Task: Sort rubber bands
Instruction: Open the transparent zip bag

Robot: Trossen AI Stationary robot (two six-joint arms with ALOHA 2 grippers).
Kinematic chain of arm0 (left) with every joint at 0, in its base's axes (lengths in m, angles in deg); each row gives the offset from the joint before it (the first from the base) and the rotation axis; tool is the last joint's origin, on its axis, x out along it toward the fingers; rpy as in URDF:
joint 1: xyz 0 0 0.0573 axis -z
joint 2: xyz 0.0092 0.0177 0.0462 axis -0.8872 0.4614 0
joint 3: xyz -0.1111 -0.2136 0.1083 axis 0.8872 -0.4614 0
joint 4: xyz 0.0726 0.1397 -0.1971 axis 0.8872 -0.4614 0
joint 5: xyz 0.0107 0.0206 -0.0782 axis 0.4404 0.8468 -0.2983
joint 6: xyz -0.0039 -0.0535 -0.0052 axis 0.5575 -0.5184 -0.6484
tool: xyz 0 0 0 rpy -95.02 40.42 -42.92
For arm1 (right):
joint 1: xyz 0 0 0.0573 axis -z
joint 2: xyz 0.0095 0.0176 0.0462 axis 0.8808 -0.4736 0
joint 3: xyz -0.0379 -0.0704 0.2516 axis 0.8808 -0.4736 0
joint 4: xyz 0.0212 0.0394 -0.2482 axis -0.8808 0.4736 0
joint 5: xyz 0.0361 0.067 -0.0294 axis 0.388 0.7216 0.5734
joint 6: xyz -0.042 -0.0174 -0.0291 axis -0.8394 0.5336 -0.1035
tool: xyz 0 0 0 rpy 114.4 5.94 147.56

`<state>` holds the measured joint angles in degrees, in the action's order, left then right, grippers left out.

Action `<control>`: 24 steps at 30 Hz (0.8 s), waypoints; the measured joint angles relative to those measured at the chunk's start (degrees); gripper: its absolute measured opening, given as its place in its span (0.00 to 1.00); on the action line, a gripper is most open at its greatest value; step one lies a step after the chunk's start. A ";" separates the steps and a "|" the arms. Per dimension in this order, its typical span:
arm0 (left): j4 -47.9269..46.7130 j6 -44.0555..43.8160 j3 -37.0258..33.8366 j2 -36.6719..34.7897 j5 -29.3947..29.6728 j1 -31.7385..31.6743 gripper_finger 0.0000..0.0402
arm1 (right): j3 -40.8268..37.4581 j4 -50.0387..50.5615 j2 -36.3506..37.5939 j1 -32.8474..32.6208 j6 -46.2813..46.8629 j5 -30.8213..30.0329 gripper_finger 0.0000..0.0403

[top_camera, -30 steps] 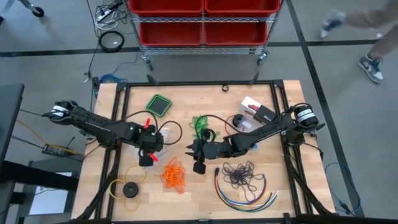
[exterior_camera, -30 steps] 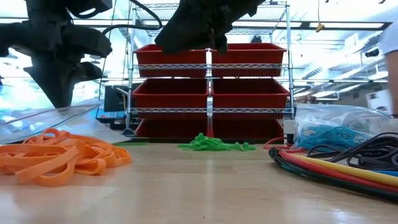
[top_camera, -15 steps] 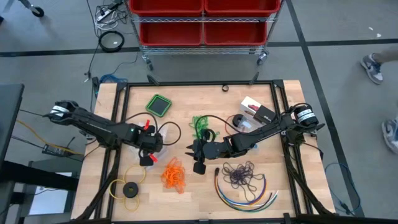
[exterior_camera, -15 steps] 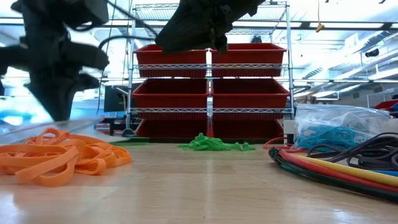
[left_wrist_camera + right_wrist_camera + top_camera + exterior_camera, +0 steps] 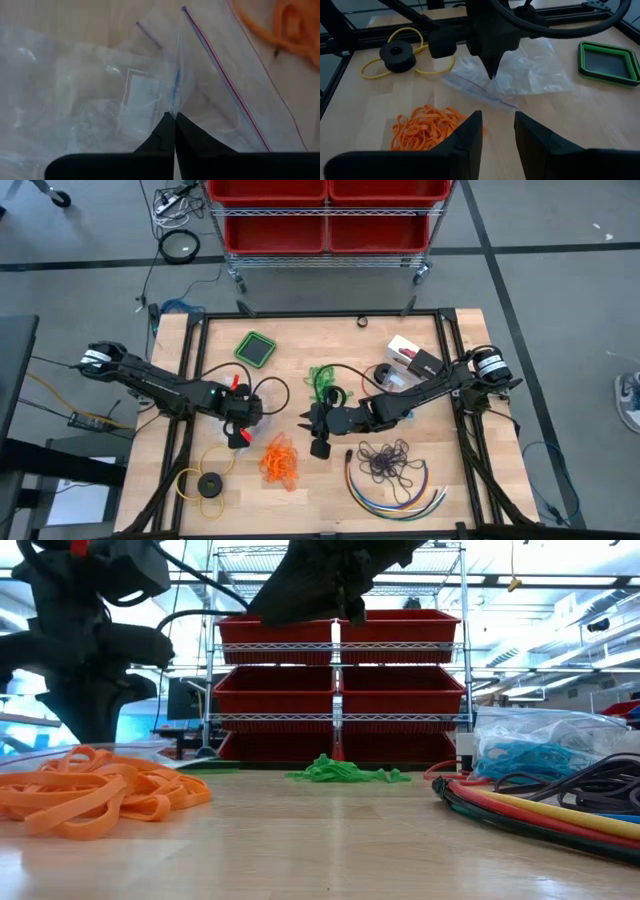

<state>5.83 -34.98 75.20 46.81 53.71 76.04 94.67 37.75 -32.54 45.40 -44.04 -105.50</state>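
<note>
Pinching the clear zip bag with my left claw, fingers pressed together on a fold of the plastic just beside the zip edge. Compared with a second ago the left arm has nudged a little and the bag's edge now sits lower over the bench in the low view, so I reckon I'm still positioning the bag rather than filling it. Nothing has gone in yet as far as I can tell; the bag looks empty apart from a pale label showing through.

My right claw hasn't budged, fingers apart with nothing between them, hovering mid-bench close to the orange bands.

Where the bands are: the orange heap lies loose on the bench just beside the bag, the green bunch is further back near the middle, and the dark bunch sits inside the curve of the coloured cables. The blue ones look like they're already inside another clear bag on the right side. There's also a green tray on the bench, with nothing in it.
</note>
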 joint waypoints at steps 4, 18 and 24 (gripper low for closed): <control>0.05 -0.11 0.01 0.00 -1.42 0.00 0.04 | 0.00 0.02 0.00 -0.35 1.18 0.00 0.25; 0.91 0.06 0.01 -0.37 -1.37 0.51 0.29 | 0.00 0.04 0.00 -0.02 -0.03 0.00 0.25; 0.67 -1.01 0.01 -0.37 -1.01 2.81 0.29 | 0.00 0.04 0.00 -0.11 0.84 0.00 0.25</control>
<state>6.50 -36.00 75.21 46.44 52.70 78.85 94.67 37.79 -32.54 45.29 -43.20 -105.50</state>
